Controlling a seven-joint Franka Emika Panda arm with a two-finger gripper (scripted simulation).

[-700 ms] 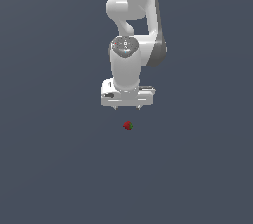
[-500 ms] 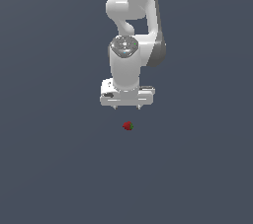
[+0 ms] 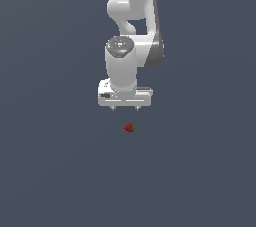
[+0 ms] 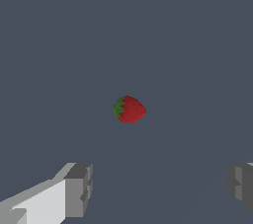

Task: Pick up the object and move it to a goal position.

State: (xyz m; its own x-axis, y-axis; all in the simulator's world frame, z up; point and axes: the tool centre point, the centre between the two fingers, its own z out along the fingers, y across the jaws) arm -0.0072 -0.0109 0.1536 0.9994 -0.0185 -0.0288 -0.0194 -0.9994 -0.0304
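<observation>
The object (image 3: 129,128) is a tiny red strawberry with a green tip, lying on the dark grey floor. In the exterior view it sits a short way below the white gripper (image 3: 125,108), apart from it. The wrist view shows the same strawberry (image 4: 129,109) in the middle of the picture, beyond the gripper (image 4: 160,188). Two grey fingertips (image 4: 79,188) stand wide apart there with nothing between them. The gripper is open and touches nothing.
The white arm (image 3: 132,16) rises from the gripper toward the top of the exterior view. A plain dark grey floor (image 3: 60,171) lies all around, with no other objects in sight.
</observation>
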